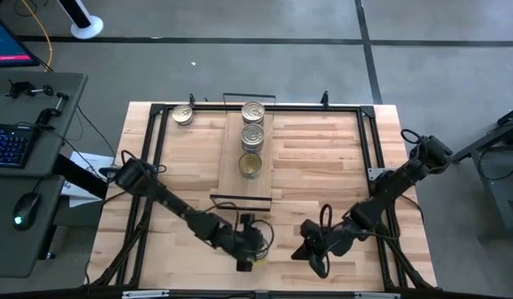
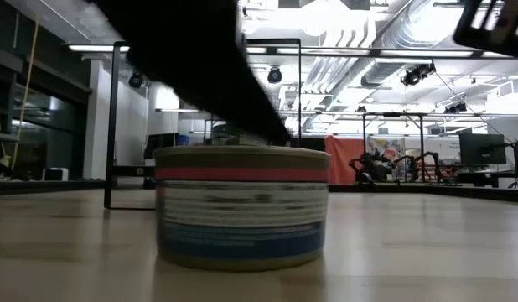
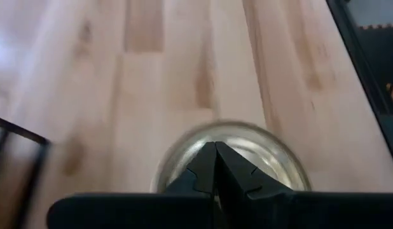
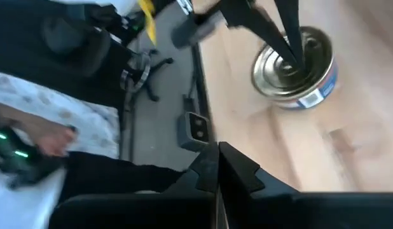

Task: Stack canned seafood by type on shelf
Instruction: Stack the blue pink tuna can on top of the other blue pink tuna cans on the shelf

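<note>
One tin of canned seafood [image 4: 297,71] stands upright on the tabletop near the table's near edge; it fills the low view [image 2: 242,205]. My left gripper [image 3: 215,162] is shut above it, fingers pointing down onto its lid. My right gripper [image 4: 217,162] is shut and holds nothing, a little to the tin's right [image 1: 316,253]. Three tins [image 1: 252,137] lie in a row on the shelf [image 1: 232,178], a light-wood board in the table's middle. Another tin [image 1: 183,115] sits on the table at the far left. My left gripper's shut fingertips [image 4: 290,54] come down at a slant from above onto the middle of the tin's silver lid [image 4: 273,69]. The tin stands flat on its base on the table.
Black frame rails [image 1: 368,149] run along the table's sides and far edge. Beyond the left edge stands a desk with a keyboard [image 1: 7,145] and a mouse. Bare tabletop lies between the shelf and my grippers.
</note>
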You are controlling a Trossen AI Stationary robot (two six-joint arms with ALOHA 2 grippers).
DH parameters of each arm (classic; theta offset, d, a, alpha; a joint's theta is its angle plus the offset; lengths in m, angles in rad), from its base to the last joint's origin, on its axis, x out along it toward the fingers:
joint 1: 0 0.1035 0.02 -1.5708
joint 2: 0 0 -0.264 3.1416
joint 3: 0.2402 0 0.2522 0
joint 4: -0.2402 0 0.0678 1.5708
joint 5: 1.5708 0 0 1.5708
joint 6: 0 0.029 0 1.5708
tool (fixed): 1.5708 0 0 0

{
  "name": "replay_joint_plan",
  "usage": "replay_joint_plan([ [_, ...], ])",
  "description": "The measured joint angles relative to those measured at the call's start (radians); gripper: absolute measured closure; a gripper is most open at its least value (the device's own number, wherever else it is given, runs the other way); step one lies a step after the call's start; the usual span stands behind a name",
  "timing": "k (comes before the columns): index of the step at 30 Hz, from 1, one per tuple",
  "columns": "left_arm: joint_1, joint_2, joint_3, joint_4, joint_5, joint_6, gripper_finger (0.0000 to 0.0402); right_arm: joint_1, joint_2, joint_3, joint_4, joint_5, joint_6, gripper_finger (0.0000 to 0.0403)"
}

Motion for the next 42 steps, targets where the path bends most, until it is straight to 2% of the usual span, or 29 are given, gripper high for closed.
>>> replay_joint_plan([
  [4,0.010,-0.068,0.006,-0.057,-0.005,0.016,0.0401,-0.020,0.009,0.085,-0.184,0.015,-0.097,0.0403],
  [7,-0.011,-0.105,0.000,-0.116,-0.018,0.017,0.0401,-0.032,0.057,0.185,-0.330,0.017,-0.227,0.0403],
  [14,-0.127,-0.170,-0.078,-0.118,-0.110,-0.051,0.0401,-0.033,0.278,0.409,-0.510,-0.049,-0.514,0.0403],
  [18,-0.182,-0.164,-0.147,-0.071,-0.169,-0.076,0.0401,-0.034,0.394,0.463,-0.537,-0.032,-0.527,0.0403],
  [21,-0.186,-0.158,-0.195,-0.014,-0.177,-0.104,0.0401,-0.042,0.444,0.471,-0.543,-0.011,-0.495,0.0403],
  [30,-0.140,-0.158,-0.258,0.125,-0.162,-0.099,0.0401,-0.045,0.455,0.475,-0.544,0.004,-0.477,0.0403],
  [42,-0.129,-0.158,-0.264,0.133,-0.142,-0.104,0.0401,-0.045,0.455,0.475,-0.560,0.008,-0.465,0.0403],
])
